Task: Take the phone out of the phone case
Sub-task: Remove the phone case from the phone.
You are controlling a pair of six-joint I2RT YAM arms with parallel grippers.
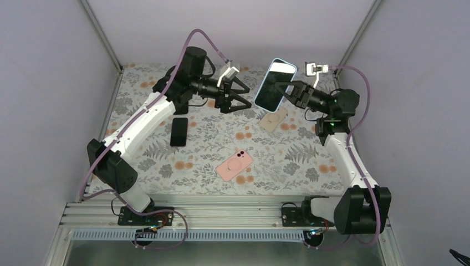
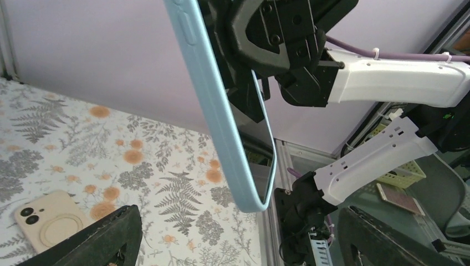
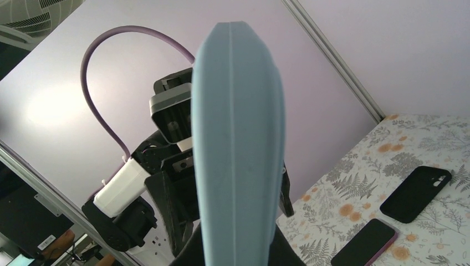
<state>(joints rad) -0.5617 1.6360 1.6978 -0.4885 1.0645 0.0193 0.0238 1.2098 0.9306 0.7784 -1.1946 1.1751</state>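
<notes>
- Right gripper (image 1: pixel 287 88) was clenched on the phone case (image 2: pixel 221 127), holding it tilted in the air at the upper centre of the top view, above the table (image 1: pixel 310 149).
- The phone (image 1: pixel 269 94) looked fully seated in that light-blue case. Its dark screen faced the overhead camera with blue rim showing around it, so by my reading the separation had not begun.
- The left gripper (image 1: pixel 246 100) hung just left of the case, released, with its 2 fingers spread wide. In the left wrist view the case's lower end lay between them and touched neither.
- The step in hand, as I judged it, was to bring the left gripper onto that free lower end and peel 1 corner of the rim off the phone.
- The right grip appeared to pinch front and back together, which would press the phone into its shell. Peeling should therefore start at the corner farthest from that grip.
- The left finger needed to catch only the soft rim, not the glass. Gripping both would merely tug the whole piece against the right arm.
- A freed phone could slip and fall. A beige case (image 1: pixel 273 119) lay on the table just beside the raised phone in the picture and a pink case (image 1: pixel 234 165) nearer the centre, so working lower over bare cloth seemed wiser.
</notes>
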